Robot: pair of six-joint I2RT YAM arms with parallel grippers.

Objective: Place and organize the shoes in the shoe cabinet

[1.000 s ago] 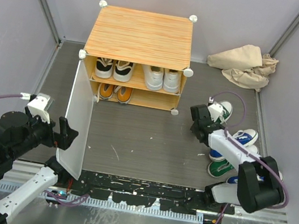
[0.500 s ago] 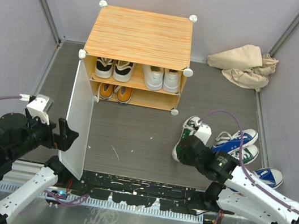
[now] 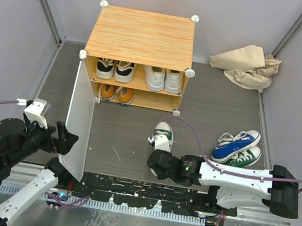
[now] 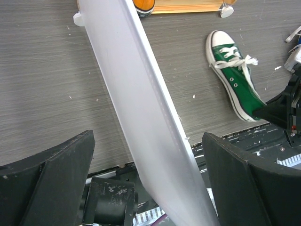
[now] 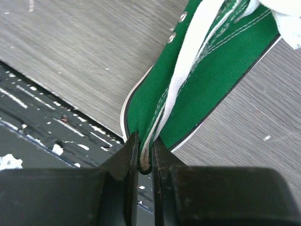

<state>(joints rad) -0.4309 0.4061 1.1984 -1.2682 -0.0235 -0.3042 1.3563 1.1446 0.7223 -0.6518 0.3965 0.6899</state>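
Now the right end effector [image 5: 145,146] is pinching the green canvas sneaker [image 3: 163,133] by its heel while the left end effector [image 4: 146,137] is gaping around the translucent door [image 4: 126,70].

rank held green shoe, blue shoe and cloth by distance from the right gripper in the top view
1. held green shoe: clamped in the right gripper, mid floor
2. blue shoe: on the floor to the right
3. cloth: far right corner
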